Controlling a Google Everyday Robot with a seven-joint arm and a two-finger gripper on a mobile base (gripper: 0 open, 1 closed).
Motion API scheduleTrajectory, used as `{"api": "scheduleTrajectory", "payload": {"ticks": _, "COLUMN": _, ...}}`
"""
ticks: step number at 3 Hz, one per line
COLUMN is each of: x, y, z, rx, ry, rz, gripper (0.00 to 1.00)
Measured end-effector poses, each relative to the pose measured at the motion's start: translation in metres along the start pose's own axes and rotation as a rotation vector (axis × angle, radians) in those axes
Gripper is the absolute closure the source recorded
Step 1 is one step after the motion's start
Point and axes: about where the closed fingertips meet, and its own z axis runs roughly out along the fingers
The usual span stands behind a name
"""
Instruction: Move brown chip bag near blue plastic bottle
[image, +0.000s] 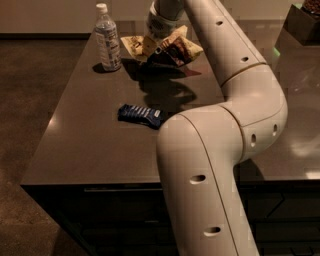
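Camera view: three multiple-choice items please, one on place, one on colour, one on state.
1. Where is the brown chip bag?
A) on the floor
B) at the far end of the table, beside the blue plastic bottle, under the hand
C) touching the striped packet

2. Colour of the bottle cap?
A) red
B) green
C) white

3. How is the bottle?
A) upright, capped
B) lying on its side
C) upright, cap off

Key:
1 B, the bag is at the far end with the hand at its top.
2 C, the cap shows white.
3 A, it stands upright with its cap on.
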Motion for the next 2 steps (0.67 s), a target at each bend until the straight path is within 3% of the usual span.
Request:
{"api": "scheduleTrajectory", "payload": {"ticks": 1, "x": -0.0176, "y": 0.0115, "z": 0.0067, "rx": 0.008, "ry": 0.023, "rz": -0.061, "gripper": 0.82}}
{"api": "scheduleTrajectory", "payload": {"ticks": 2, "x": -0.0179, "y": 0.0109, "z": 0.0113, "rx": 0.007, "ry": 0.021, "rz": -0.059, "gripper": 0.6}}
